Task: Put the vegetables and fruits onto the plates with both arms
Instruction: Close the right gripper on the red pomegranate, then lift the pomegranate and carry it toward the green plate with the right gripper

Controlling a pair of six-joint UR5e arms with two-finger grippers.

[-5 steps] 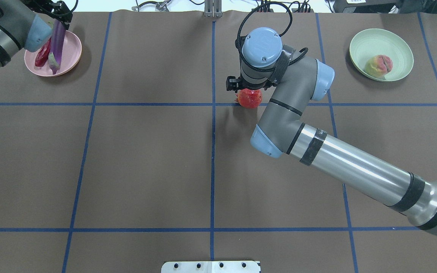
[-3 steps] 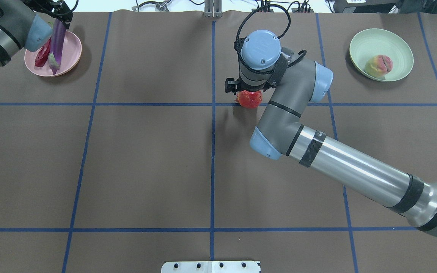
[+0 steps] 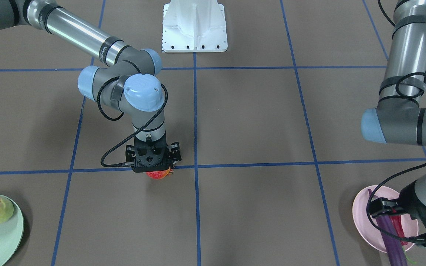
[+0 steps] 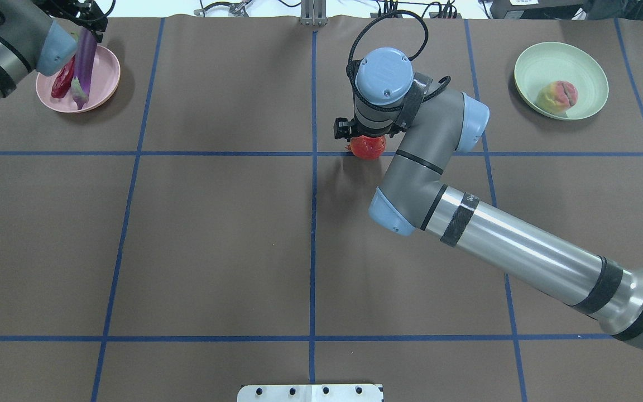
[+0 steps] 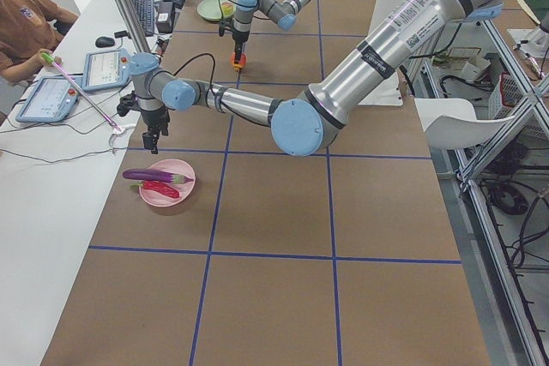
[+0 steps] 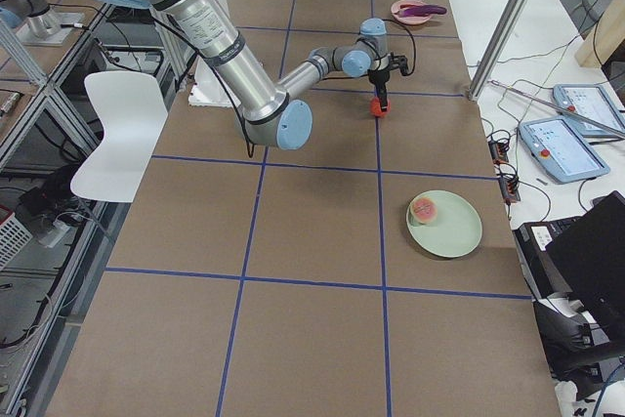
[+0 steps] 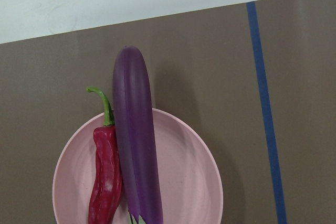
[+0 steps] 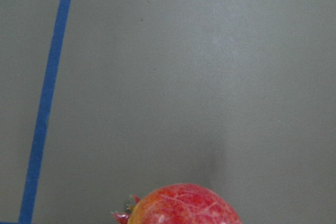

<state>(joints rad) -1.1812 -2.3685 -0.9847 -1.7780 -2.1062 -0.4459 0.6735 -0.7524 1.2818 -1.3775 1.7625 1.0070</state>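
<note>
The purple eggplant and the red chili pepper lie side by side on the pink plate at the far left. My left gripper hangs open and empty above that plate's far edge. The pomegranate sits on the table on a blue line near the middle. My right gripper points straight down onto it, open, with its fingers hidden under the wrist. The pomegranate's top shows in the right wrist view. The peach lies on the mint green plate at the far right.
The white pedestal base stands at the robot's side of the table. The right arm's long forearm crosses the right half of the table. An operator and tablets are past the far edge.
My right wrist has stayed about where it was over the pomegranate. The pomegranate, the left arm and both plates have not moved.
</note>
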